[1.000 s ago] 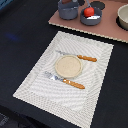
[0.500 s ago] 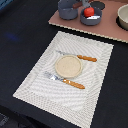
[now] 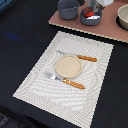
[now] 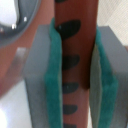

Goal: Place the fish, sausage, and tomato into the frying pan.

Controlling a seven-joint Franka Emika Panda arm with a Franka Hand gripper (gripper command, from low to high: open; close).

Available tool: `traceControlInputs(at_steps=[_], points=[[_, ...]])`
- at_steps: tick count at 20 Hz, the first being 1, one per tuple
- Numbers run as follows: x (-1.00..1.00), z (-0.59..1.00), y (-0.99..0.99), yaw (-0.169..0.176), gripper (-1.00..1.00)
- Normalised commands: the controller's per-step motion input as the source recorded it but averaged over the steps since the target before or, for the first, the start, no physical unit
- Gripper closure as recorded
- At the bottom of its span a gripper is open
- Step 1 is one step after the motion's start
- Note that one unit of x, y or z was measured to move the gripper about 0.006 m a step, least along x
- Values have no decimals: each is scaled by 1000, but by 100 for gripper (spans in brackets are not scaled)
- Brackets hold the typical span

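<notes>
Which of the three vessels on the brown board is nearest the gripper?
The grey-blue frying pan, middle of three; the dark pot and beige bowl sit farther off.

Two chunky grey block fingers (image 4: 40, 85) fill the wrist view. Each wears a teal, spongy-looking inner pad (image 4: 54, 85).

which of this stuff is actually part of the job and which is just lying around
Job:
- sausage, gripped between the fingers
- frying pan
- tomato, apparently in the pan
- fish: not visible

Lying about:
- dark pot
- beige bowl
- plate
- knife
- fork
- placemat
</notes>
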Motion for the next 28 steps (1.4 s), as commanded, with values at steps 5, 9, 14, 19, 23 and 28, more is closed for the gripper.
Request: traceControlInputs(at_steps=[5, 9, 14, 19, 23, 28], points=[[199, -90, 729, 0, 100], [21, -56, 631, 0, 100], [84, -66, 569, 0, 100], [217, -22, 415, 0, -100], [98, 675, 146, -60, -100], [2, 846, 79, -67, -100]])
